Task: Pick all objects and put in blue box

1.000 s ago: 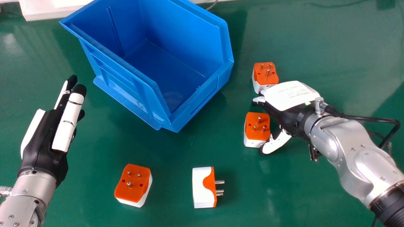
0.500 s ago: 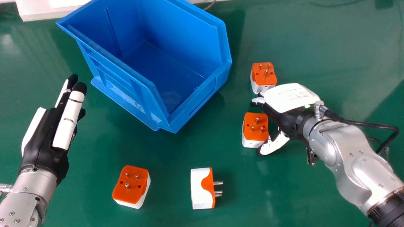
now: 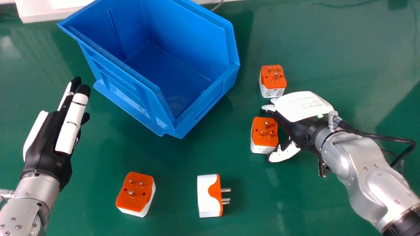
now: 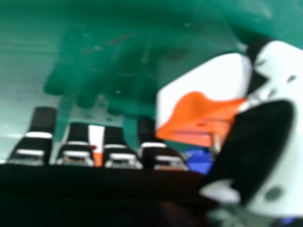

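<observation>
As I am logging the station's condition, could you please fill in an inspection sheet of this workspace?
Surface: green table, with glare patches.
Job's things: four orange-and-white adapters outside the blue box; three pins-up, one pins sideways.
Clutter: white slab behind the box.
Grippers: left robot hand open beside the box; right robot hand open, an adapter between its thumb and fingers; firm contact cannot be judged.
Cables: black cable looping from the right wrist; thin grey cable behind the box.
Surroundings: nothing seen.
</observation>
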Controlling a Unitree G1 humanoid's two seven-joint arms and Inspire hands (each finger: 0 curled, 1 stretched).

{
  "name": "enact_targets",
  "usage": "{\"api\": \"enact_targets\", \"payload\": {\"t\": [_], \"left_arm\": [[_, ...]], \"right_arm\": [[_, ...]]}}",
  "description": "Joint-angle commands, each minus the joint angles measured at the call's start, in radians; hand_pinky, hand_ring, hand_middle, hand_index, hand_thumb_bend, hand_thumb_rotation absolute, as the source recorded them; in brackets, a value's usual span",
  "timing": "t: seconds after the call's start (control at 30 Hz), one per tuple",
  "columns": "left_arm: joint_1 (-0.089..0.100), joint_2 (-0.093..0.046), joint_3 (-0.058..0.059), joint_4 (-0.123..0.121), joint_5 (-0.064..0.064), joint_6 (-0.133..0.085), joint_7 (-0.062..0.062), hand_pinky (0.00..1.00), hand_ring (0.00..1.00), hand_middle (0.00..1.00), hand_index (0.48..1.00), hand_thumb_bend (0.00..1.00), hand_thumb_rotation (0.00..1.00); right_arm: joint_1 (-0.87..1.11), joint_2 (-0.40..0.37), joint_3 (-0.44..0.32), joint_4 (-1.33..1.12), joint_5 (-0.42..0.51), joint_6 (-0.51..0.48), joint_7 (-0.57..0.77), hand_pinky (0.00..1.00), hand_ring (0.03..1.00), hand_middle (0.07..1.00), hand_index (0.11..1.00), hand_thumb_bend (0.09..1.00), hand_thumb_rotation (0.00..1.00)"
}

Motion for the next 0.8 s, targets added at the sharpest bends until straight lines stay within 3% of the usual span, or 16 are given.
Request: {"api": "enact_targets", "payload": {"t": [0.0,0.13,0.33,0.6,0.77], "left_arm": [[-0.017,0.012,0.007,-0.004,-0.003,0.002,0.005,0.97,1.00,1.00,1.000,0.50,1.00],[-0.017,0.011,0.006,-0.014,-0.003,0.011,0.005,0.97,1.00,1.00,1.000,0.50,1.00],[-0.023,0.013,0.008,-0.002,-0.003,0.009,0.003,0.97,1.00,1.00,1.000,0.51,1.00],[-0.024,0.014,0.008,-0.006,-0.002,0.016,0.004,0.97,1.00,1.00,1.000,0.51,1.00],[-0.026,0.014,0.007,-0.008,-0.001,0.020,0.005,0.96,0.99,1.00,1.000,0.51,1.00]], "right_arm": [[0.021,0.024,0.023,-0.010,0.003,-0.015,0.000,0.84,0.949,0.952,0.897,0.506,0.42],[0.023,0.023,0.028,-0.011,-0.002,-0.022,-0.010,0.83,0.948,0.952,0.898,0.506,0.42],[0.021,0.034,0.028,-0.007,0.003,-0.020,-0.020,0.83,0.943,0.948,0.896,0.507,0.44],[0.029,0.042,0.027,-0.003,0.009,-0.040,-0.071,0.82,0.934,0.940,0.889,0.508,0.44],[0.024,0.047,0.029,0.046,0.013,-0.075,-0.140,0.77,0.877,0.885,0.831,0.503,0.44]]}}
